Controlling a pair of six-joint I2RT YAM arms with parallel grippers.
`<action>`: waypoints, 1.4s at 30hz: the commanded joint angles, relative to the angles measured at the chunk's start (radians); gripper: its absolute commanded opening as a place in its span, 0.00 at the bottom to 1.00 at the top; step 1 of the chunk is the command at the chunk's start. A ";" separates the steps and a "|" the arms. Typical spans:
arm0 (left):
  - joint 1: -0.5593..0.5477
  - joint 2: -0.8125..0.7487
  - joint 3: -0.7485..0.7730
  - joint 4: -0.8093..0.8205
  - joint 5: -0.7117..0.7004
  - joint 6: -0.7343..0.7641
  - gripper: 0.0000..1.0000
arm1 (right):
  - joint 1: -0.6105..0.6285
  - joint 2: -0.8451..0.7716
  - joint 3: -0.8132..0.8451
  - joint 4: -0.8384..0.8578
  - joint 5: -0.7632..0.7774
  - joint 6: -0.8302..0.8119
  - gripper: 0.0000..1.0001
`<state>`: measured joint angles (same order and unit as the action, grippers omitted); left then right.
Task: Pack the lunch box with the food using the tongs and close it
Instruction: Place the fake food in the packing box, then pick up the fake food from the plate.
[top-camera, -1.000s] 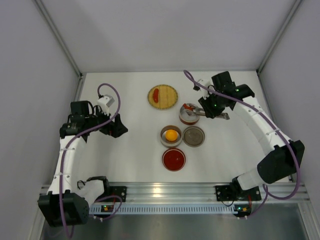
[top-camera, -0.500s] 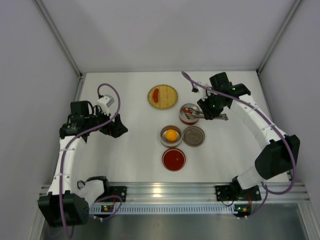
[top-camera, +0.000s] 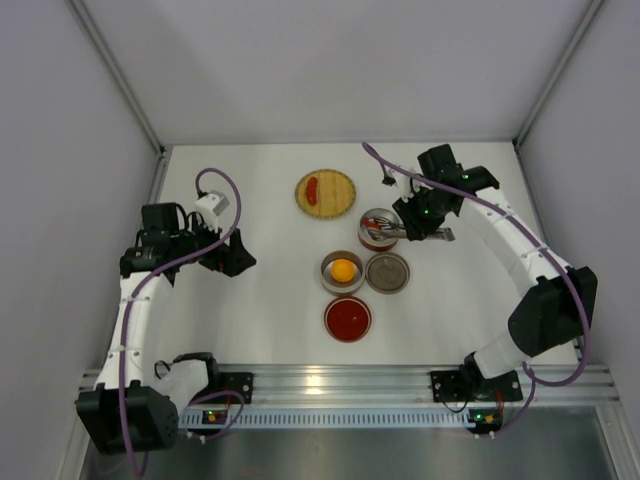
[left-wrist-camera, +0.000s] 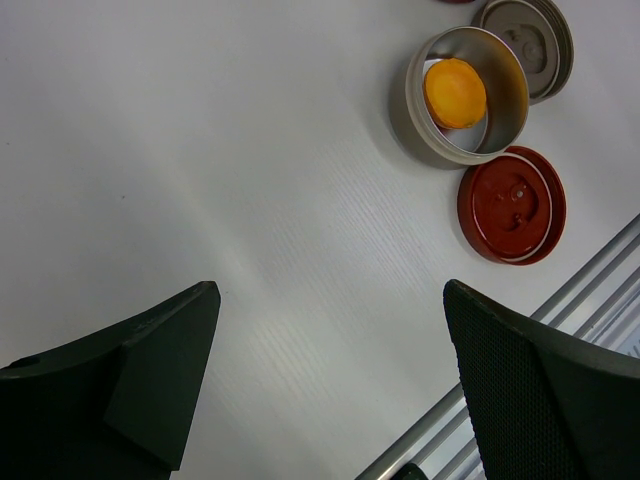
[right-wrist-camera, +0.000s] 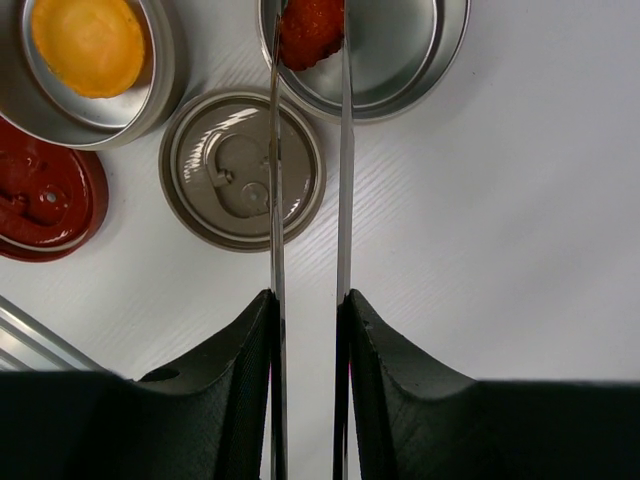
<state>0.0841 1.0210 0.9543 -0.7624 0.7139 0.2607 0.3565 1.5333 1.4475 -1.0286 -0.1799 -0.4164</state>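
White matte worktop (top-camera: 260, 300) boxed by pale grey walls (top-camera: 330, 60): right gripper (right-wrist-camera: 307, 300) jaws clamped on the tongs (right-wrist-camera: 343, 200), whose tips flank a red food piece (right-wrist-camera: 311, 30) within the far steel tin (right-wrist-camera: 400, 60); left gripper (left-wrist-camera: 328, 295) jaws wide, empty.

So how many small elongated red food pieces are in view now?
2. One red piece lies on the round yellow woven plate; the other red piece sits between the tips of the long silver metal tongs, over an open round silver tin. None seems hidden.
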 joint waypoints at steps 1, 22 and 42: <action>-0.001 -0.007 0.000 0.035 0.027 0.009 0.98 | -0.013 -0.002 0.063 -0.024 -0.038 -0.004 0.31; -0.001 -0.007 0.004 0.031 0.025 0.009 0.98 | -0.014 0.024 0.177 -0.057 -0.036 0.008 0.40; 0.000 0.036 0.032 0.057 0.015 -0.057 0.98 | 0.101 0.309 0.479 0.127 -0.047 0.401 0.39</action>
<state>0.0841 1.0615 0.9543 -0.7555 0.7189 0.2180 0.4023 1.8046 1.8400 -0.9874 -0.2489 -0.1131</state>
